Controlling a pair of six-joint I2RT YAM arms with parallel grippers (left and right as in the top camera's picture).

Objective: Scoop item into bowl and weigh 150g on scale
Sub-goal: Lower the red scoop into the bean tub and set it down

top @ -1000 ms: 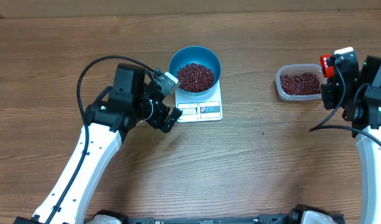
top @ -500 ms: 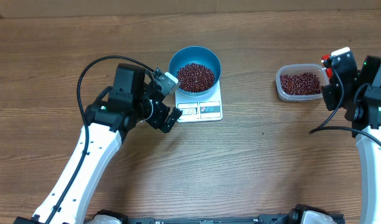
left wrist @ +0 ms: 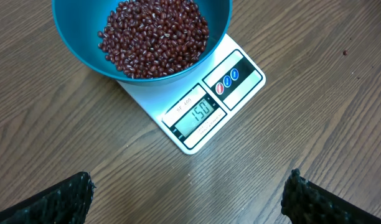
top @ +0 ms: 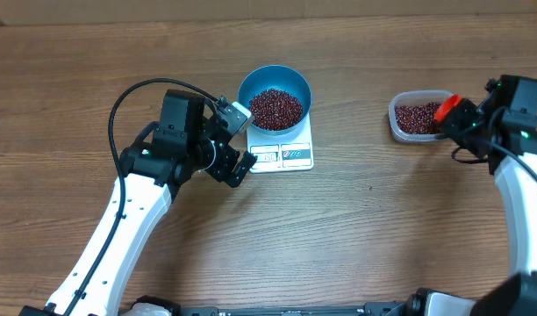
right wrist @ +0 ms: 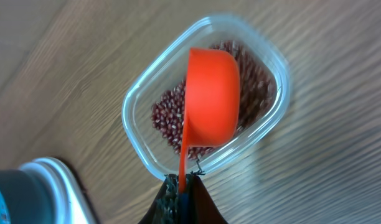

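Beans (top: 275, 108) are heaped in the blue bowl (top: 247, 82). The bowl sits on the back part of the white scale (top: 297, 156), near the middle of the surface (top: 356, 237). The scale display reads 150 in the left wrist view.

Left hand (top: 240, 140) is released, jaws wide apart, grasping nothing. It hovers just beside the scale's front-left corner. One finger is near the bowl's left rim, the other near the display edge; contact can't be told. From the left wrist camera, bowl and scale lie ahead of the two fingertips (left wrist: 63, 199), apart from them.

Scale's long axis runs front to back on the surface. The display and button end points toward the robot's side and the bowl end points away. In the left wrist view it sits diagonal, buttons to the right of the display.

Right hand (top: 464, 125) is clenched on the handle of an orange scoop (top: 446, 111). It is well apart from the bowl, at the right side of the surface. The scoop's cup is over the clear tub (top: 397, 116), which holds more beans. The scoop's long axis runs straight out from the hand, cup end leading, pointing left toward the tub in the overhead view. The cup's rounded side faces the right wrist camera, so its contents can't be told.
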